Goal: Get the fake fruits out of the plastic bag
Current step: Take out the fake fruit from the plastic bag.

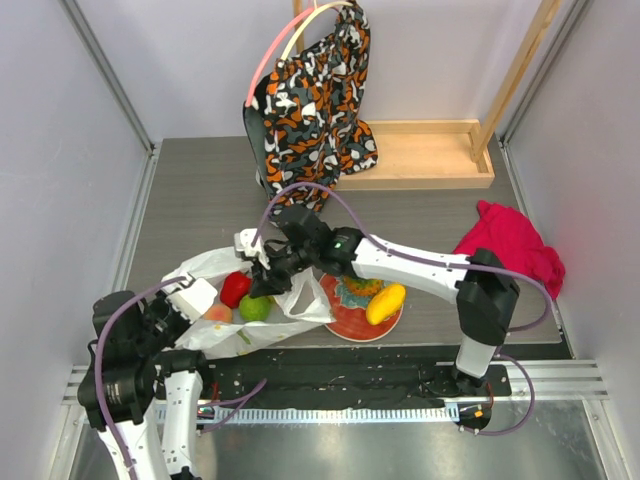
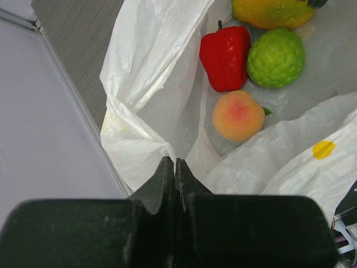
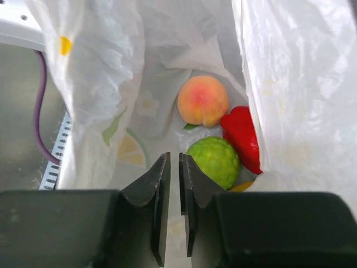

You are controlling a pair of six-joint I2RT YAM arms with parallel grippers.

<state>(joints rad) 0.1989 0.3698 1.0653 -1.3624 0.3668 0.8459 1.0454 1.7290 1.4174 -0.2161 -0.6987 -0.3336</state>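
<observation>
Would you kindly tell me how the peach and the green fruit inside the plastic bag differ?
The peach is orange-pink with smooth skin; the green fruit is lime green and knobbly. The green fruit looks slightly larger than the peach. The green fruit lies beside the red pepper, while the peach sits nearer the left pincer. Both are roundish, lie in the plastic bag, and neither is held.

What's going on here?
The left pincer is shut on an edge of the plastic bag. The right pincer hangs over the bag's open mouth with its fingers almost together. Whether it pinches any film is unclear. A peach, red pepper and green fruit lie inside the bag. A yellow mango sits on the plate beside it.
</observation>
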